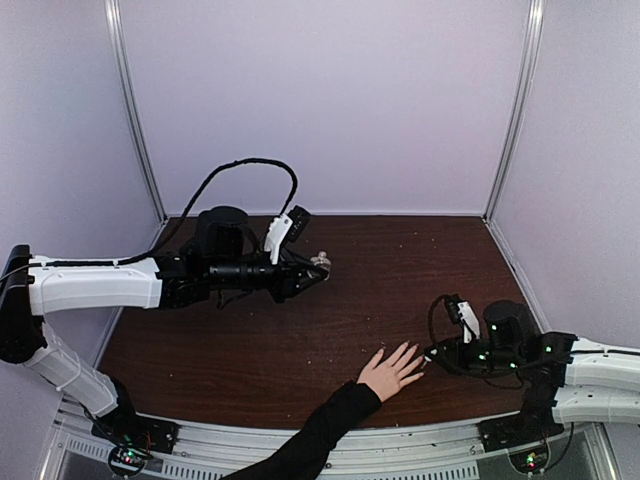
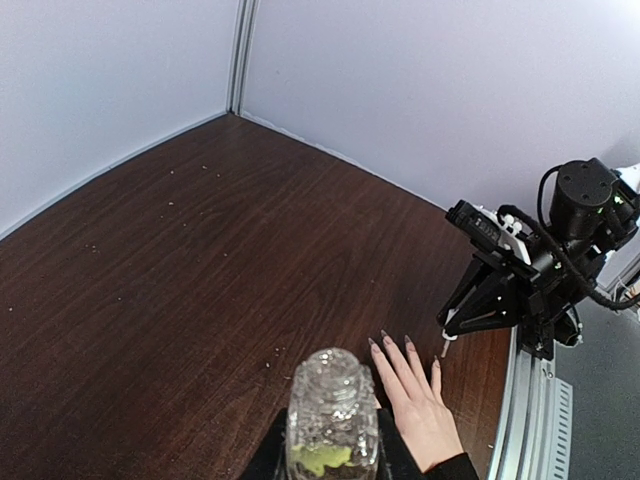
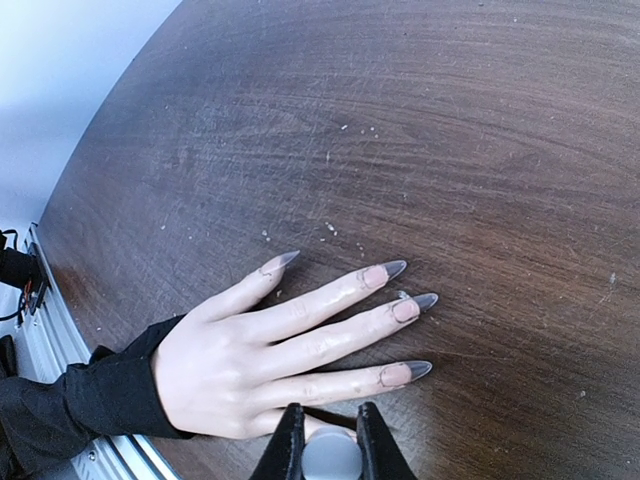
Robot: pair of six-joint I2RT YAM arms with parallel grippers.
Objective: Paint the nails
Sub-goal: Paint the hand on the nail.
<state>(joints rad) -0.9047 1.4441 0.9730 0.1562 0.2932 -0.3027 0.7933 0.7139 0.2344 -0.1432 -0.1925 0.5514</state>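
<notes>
A light-skinned hand (image 1: 390, 372) in a black sleeve lies flat on the dark wooden table, fingers spread. Its nails (image 3: 413, 308) are long and pointed, with greyish see-through tips. My right gripper (image 3: 330, 425) hovers just above the little finger, shut on the round grey cap (image 3: 332, 458) of a small brush. The brush's white stem (image 2: 445, 346) points down beside the fingertips; its tip is hidden in the right wrist view. My left gripper (image 1: 312, 270) is raised over the table's left middle, shut on a small clear glass bottle (image 2: 333, 390) holding a little yellow-green liquid.
Pale walls and metal corner posts (image 1: 135, 120) enclose the table on three sides. Small crumbs (image 3: 330, 228) dot the wood near the fingers. A metal rail (image 1: 420, 452) runs along the near edge, and the sleeve crosses it.
</notes>
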